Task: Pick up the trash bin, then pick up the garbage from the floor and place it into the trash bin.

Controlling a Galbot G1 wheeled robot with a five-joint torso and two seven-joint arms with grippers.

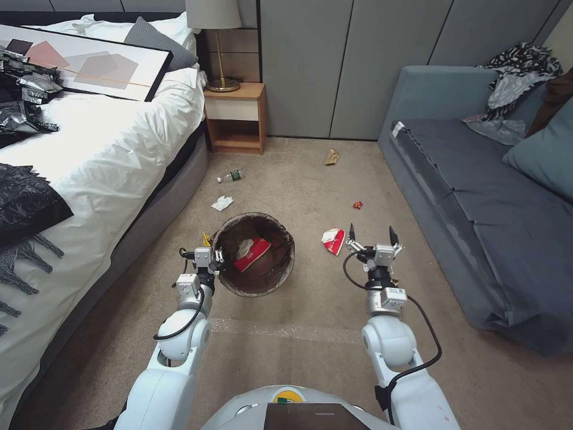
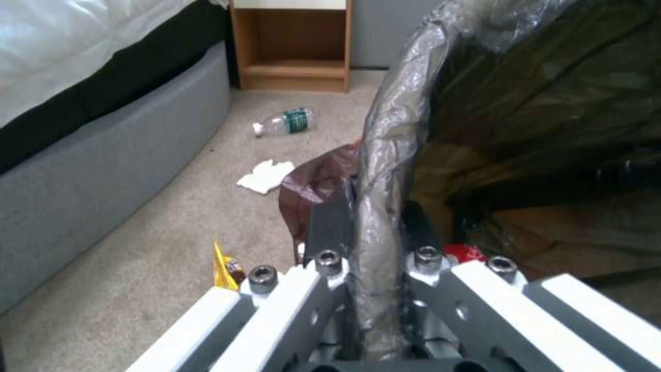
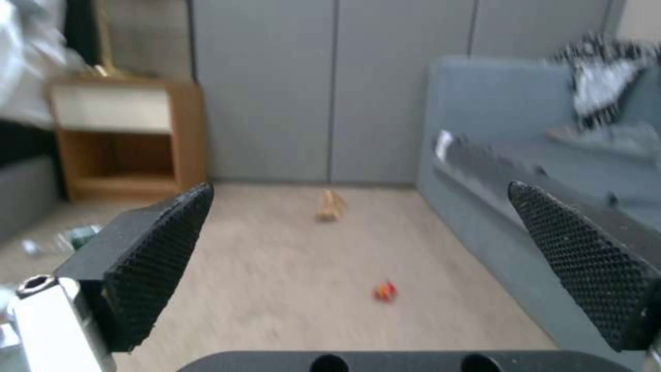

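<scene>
The trash bin (image 1: 289,263) is held up off the carpet ahead of me, its brown liner folded over the rim, with a red-and-white carton (image 1: 252,254) inside. My left gripper (image 1: 218,263) is shut on the near-left rim (image 2: 396,134), one finger inside and one outside. My right gripper (image 1: 371,232) hangs open and holds nothing, just right of a red-and-white carton (image 1: 333,240) on the floor. More garbage lies around: a yellow wrapper (image 2: 226,268) beside the bin, white tissue (image 1: 222,203), a clear bottle (image 1: 230,177), a tan paper bag (image 3: 331,206) and a small red wrapper (image 3: 385,292).
A bed (image 1: 107,155) with white bedding, a framed picture and shiny black bags runs along the left. A wooden nightstand (image 1: 236,116) with a lamp stands at the back. A grey-blue sofa (image 1: 477,203) lines the right. Open carpet lies between them.
</scene>
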